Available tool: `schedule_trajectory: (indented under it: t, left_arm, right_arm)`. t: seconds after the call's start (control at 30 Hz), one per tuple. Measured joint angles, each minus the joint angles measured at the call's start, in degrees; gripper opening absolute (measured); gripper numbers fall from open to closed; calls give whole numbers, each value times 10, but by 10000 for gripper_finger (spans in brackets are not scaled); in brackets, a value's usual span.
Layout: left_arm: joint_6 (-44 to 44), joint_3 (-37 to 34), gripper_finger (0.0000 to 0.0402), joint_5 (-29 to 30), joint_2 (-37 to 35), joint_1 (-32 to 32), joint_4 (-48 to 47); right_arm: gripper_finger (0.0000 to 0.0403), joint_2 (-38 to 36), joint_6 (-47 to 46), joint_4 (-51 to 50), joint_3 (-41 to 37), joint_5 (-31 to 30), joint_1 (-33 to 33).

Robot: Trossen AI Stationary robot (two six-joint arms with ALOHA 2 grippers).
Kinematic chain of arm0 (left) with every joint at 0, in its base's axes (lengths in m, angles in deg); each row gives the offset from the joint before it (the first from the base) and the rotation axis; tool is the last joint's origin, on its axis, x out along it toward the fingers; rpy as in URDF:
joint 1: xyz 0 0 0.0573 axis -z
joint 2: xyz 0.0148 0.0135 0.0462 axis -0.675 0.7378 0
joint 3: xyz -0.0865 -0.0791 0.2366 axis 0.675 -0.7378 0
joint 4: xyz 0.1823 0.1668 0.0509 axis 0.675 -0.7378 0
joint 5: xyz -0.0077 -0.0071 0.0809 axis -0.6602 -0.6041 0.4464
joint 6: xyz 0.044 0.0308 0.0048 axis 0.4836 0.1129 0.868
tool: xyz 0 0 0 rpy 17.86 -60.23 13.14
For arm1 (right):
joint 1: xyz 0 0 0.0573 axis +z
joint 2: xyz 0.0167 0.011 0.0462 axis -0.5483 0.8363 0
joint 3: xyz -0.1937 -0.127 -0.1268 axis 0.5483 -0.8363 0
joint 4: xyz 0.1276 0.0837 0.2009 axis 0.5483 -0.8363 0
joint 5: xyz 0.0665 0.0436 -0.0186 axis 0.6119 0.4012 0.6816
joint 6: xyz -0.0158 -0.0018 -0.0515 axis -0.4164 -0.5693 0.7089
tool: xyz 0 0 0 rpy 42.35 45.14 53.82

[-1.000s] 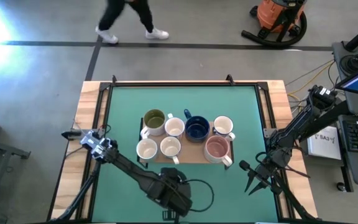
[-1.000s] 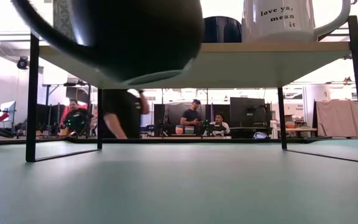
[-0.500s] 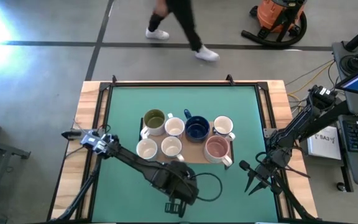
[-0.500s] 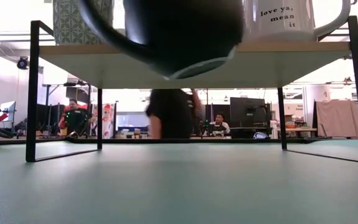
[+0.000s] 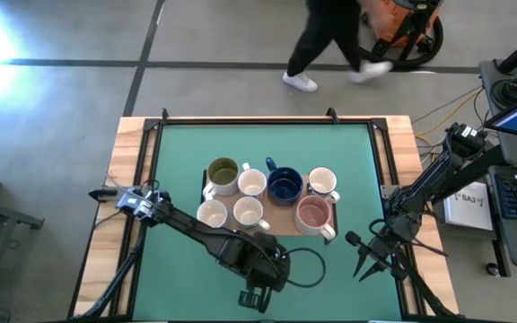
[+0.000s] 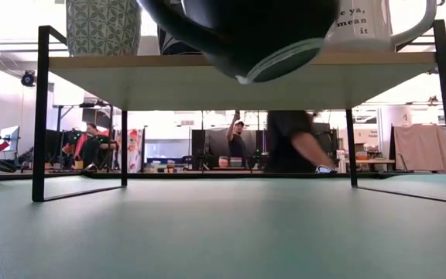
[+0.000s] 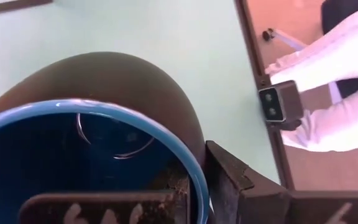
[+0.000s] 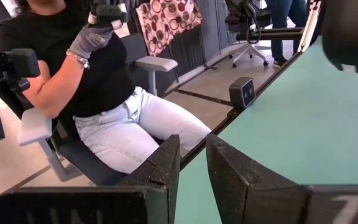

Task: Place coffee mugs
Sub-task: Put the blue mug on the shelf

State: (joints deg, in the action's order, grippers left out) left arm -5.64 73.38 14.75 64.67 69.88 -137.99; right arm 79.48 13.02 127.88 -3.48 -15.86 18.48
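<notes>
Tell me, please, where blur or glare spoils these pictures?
High view: bright glare at the upper left corner of the floor, and the walking person is motion-smeared. Low view: the dark mug looms close and soft, and the windows behind wash out. Left wrist view: the mug's blue rim is slightly soft.

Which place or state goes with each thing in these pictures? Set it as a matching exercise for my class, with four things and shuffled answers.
Things
1. dark mug
2. green mug
3. pink mug
4. right gripper

Places or states
A. front right corner of the shelf
B. gripped at the rim by the left gripper, in the air
C. by the right edge of the table, holding nothing
D. back left corner of the shelf

Pairs: 1-B, 2-D, 3-A, 4-C
</notes>
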Motion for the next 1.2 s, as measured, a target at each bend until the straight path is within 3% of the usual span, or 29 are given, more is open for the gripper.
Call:
schedule_trajectory:
  t: [0.6, 0.83, 1.2]
  left_arm:
    - [-7, -1, 18, -16, 84, -8, 17]
    - [-24, -1, 18, -46, 100, -16, 24]
    - [-64, 0, 20, -48, 109, -19, 28]
  right_arm:
    - [68, 0, 0, 0, 0, 0, 0]
    - [68, 0, 0, 0, 0, 0, 0]
    - [68, 0, 0, 0, 0, 0, 0]
